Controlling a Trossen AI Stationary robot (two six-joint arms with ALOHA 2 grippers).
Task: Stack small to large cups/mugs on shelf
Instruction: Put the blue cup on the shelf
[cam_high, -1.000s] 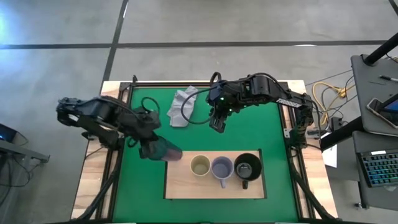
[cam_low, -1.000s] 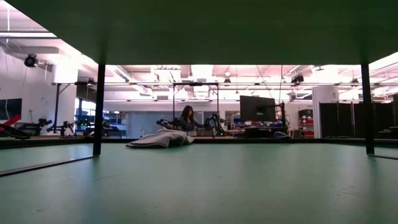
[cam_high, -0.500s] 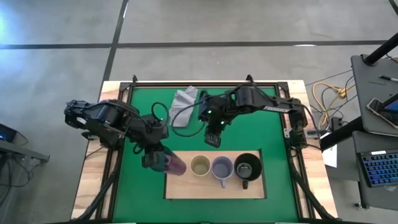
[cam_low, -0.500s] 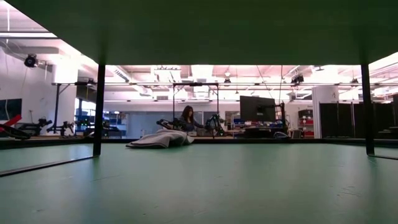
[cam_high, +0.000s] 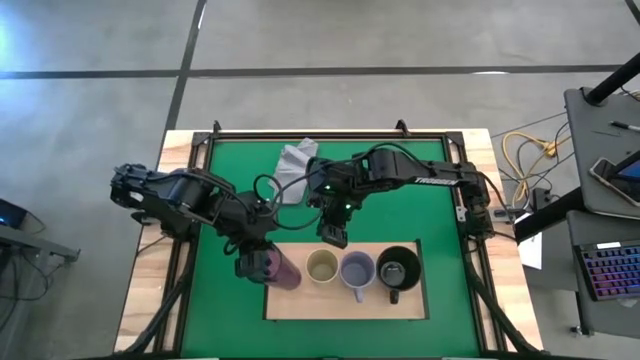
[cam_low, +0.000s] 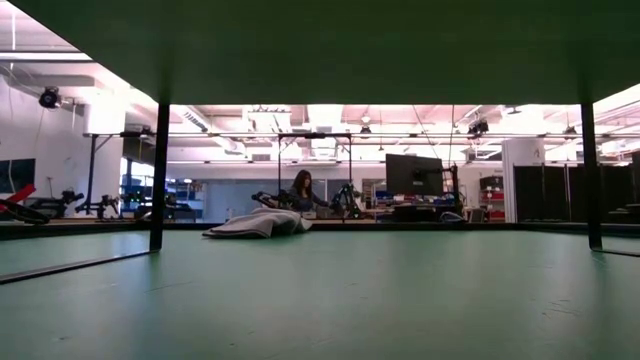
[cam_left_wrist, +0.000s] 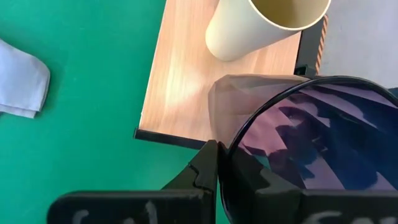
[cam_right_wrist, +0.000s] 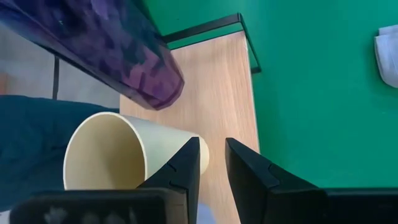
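From above, I am holding the tall dark teal-and-purple tumbler in my left gripper, tilted over the left end of the flat light wooden shelf board so it can land beside the cream handleless cup. 3 vessels are standing in a row: cream cup, lavender-grey handled mug, black handled mug. My right gripper is hovering just behind the cream cup.

The low view is showing the green mat, the cloth and the room beyond.

My left wrist is showing fingers clamped on the tumbler's faceted rim.

My right wrist is showing fingers parted, empty, near the cream cup.
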